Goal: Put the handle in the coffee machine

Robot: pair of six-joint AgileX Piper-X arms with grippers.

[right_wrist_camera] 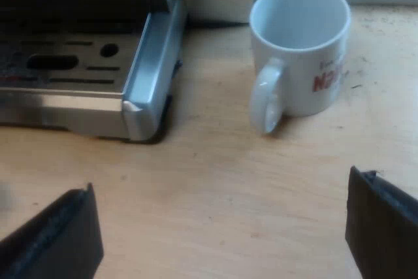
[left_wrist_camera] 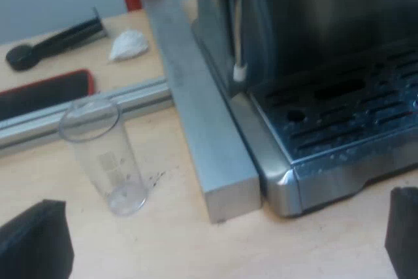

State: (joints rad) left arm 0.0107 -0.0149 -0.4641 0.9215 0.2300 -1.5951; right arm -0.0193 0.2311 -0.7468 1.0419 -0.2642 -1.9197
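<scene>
- My left gripper (left_wrist_camera: pixel 225 200) hangs low over the table (left_wrist_camera: pixel 170 246), fingers spread wide, nothing between them.
- Straight ahead of it is a corner of the espresso machine (left_wrist_camera: pixel 307 4). I can see its slotted drip tray (left_wrist_camera: pixel 339 115), and a metal bar (left_wrist_camera: pixel 196 115) lying tight against the machine's side.
- Close ahead of one left finger, a measuring glass (left_wrist_camera: pixel 101 155) stands upright on the wood, apart from the bar.
- Well beyond the glass lies a dark long thing (left_wrist_camera: pixel 55 42). It could be the holder with its handle, but I cannot tell from here.
- My right gripper (right_wrist_camera: pixel 221 184) is spread too and carries nothing. It hovers over the table with a white mug (right_wrist_camera: pixel 300 50) upright ahead of it and the other corner of the tray near it.
- Progress, as I judge it: nothing done yet. Neither gripper has the handle in its grasp.
- Left to do, by my reckoning: settle which thing is the holder, close on its handle, carry it to the machine's front, seat it and turn it until it locks.
</scene>
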